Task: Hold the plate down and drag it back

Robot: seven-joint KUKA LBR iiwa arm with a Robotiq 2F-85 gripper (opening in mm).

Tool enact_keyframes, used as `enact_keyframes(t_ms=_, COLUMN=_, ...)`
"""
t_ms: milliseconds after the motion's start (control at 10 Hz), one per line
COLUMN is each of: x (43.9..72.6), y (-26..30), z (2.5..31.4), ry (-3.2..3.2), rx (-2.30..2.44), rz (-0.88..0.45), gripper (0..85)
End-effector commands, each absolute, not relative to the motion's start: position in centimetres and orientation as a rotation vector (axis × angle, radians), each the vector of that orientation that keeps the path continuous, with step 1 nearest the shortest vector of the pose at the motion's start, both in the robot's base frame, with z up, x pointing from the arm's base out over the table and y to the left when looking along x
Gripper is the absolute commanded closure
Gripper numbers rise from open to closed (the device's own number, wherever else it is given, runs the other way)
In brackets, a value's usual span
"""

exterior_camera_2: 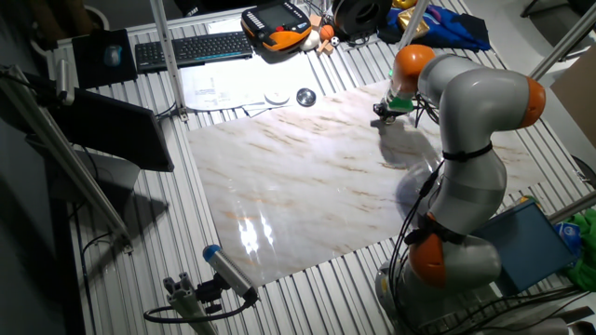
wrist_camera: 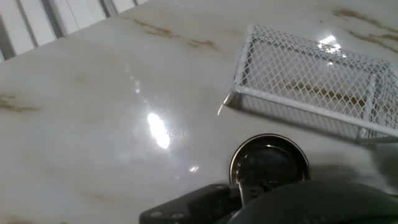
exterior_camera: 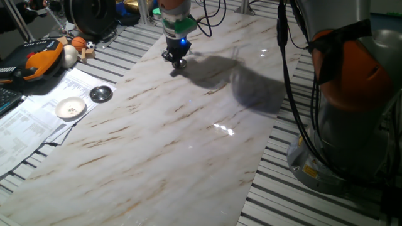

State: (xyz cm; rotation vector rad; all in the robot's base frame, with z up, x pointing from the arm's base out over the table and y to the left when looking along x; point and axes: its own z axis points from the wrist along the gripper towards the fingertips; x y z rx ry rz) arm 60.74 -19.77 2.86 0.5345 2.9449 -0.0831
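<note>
Nearest you: dark gripper body fills the bottom edge of the hand view, with the plate [wrist_camera: 269, 163] just ahead of it and partly under it.
Surface: you are working on a pale marble-patterned board [exterior_camera: 188, 125] with brown veins and bright light glare, laid over a slatted white table [exterior_camera: 295, 201].
Room: you see a keyboard [exterior_camera_2: 194, 46] and an orange-and-black pendant [exterior_camera_2: 277, 26] at the far side, papers [exterior_camera: 31, 119] beside the board, and the arm's grey and orange base [exterior_camera: 352, 94].
Containers: white wire-mesh basket [wrist_camera: 317, 81] sits on the board just beyond the plate, apart from it; it looks empty. White shallow dish [exterior_camera: 70, 108] rests on the papers, with the silver-rimmed disc [exterior_camera: 100, 94] close beside it.
Plate: small, round, dark, with a shiny rim and a reflective face; it lies flat at the board's far edge, under the gripper [exterior_camera: 178, 61].
Gripper state: you cannot tell how wide the jaws stand, nor whether they touch the plate.
</note>
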Motion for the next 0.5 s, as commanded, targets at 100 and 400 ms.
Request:
enact_keyframes(t_ms=100, x=60.75, y=-19.76, z=2.87, ry=2.959, rx=0.48, rz=-0.069, gripper=85.0)
enact_keyframes(t_ms=400, x=60.75, y=-19.76, z=2.87, ry=2.975, rx=0.403, rz=-0.085, gripper=85.0)
